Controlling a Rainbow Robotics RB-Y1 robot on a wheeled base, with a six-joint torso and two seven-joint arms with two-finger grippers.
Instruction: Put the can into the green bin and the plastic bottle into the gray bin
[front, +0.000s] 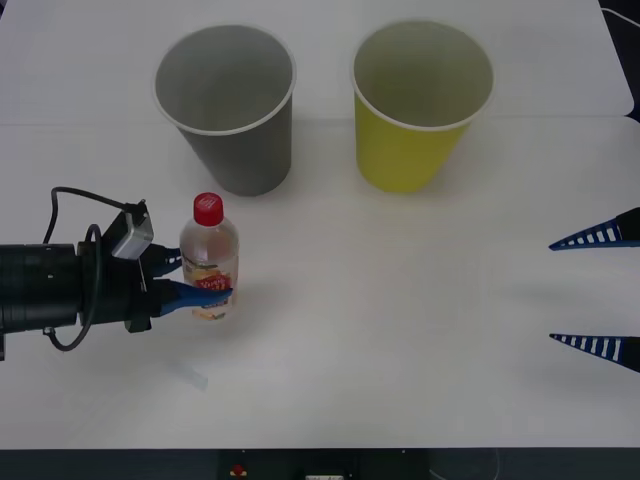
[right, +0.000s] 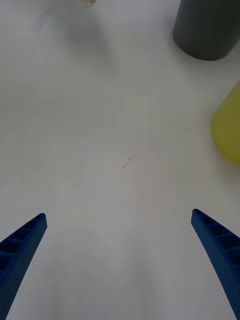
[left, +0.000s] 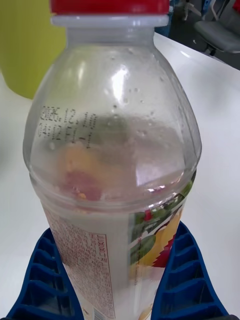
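Bottle (front: 209, 258) upright above the counter (front: 400, 330), clasped by left fingers (front: 185, 279), not yet in gray bin (front: 226, 110); right fingers (front: 596, 292) open, idle.

Upright plastic bottle (left: 112, 165) clamped between left tool's (left: 120, 280) blue fingers (left: 185, 280).

— Bottles? One plastic bottle (front: 209, 258), red cap.
— Bins? Two: gray bin (front: 228, 108) at 11 o'clock, yellow cup (front: 418, 105) at 1 o'clock.
— Grippers? Two: left gripper (front: 190, 278) at 9 o'clock, right gripper (front: 592, 292) at 3 o'clock.
— Tables? One white table (front: 400, 330).
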